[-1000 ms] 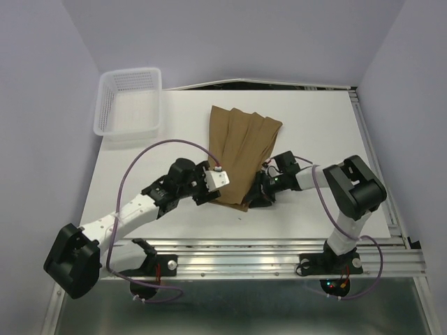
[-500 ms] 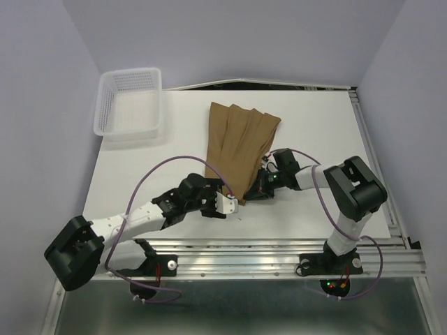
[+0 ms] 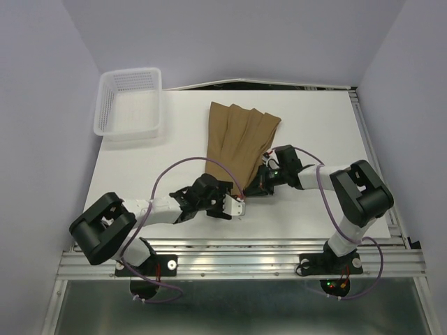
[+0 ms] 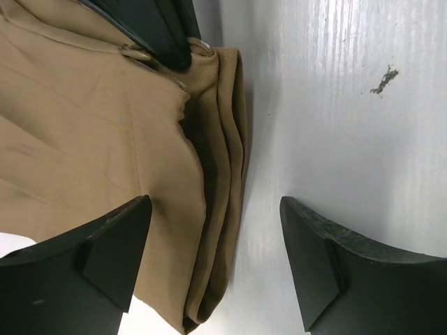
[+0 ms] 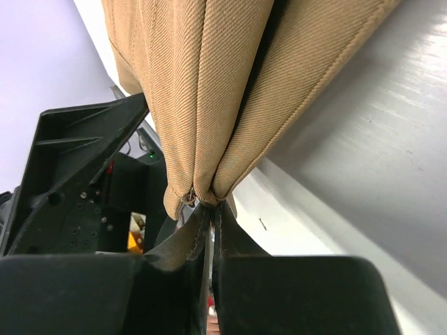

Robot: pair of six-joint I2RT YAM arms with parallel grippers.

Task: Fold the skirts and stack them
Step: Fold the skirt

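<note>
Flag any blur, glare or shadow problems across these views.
Top external: evenly lit, sharp, soft shadows only. Left wrist: skirt crisp, table mildly shiny. Right wrist: right gripper underexposed and soft at bottom, table glare at right.

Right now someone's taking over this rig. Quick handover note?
Left gripper: open, fingers either side of the skirt at its near folded edge, not clamped.
Right gripper: shut on the skirt's near edge.
Skirt lies mid-table, with its near end doubled into layers. White basket sits at the far left, apart from it.
Done: right-side grip taken.
Left: close the left gripper, finish the fold, stack. Only one skirt in view.
</note>
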